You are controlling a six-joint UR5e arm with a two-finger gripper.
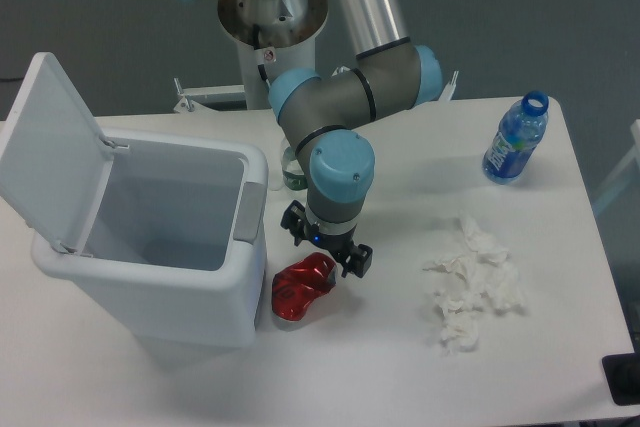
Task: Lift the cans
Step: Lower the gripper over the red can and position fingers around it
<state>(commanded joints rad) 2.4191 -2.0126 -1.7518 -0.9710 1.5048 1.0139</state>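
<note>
- White worktop point(380, 367) against a dark grey backdrop; the crushed red can point(300, 287) lies at lower centre, just beside the bin's right wall.
- Gripper point(327, 246) hangs just above the can's upper right end, jaws spread, holding nothing.
- Judged step: final approach. Next, lower straight and close across the dented body.
- Open white bin point(160, 237) crowds the left side; tissue wads point(472, 282) and a blue bottle point(515, 137) sit well apart.

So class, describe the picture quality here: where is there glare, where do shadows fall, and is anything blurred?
Fixed camera view: sharp throughout, evenly lit; silver glints on the crushed shiny red metal can; soft shadows under the tool and beside the open white plastic bin; the crumpled white tissue wads nearly blend into the white table.
</note>
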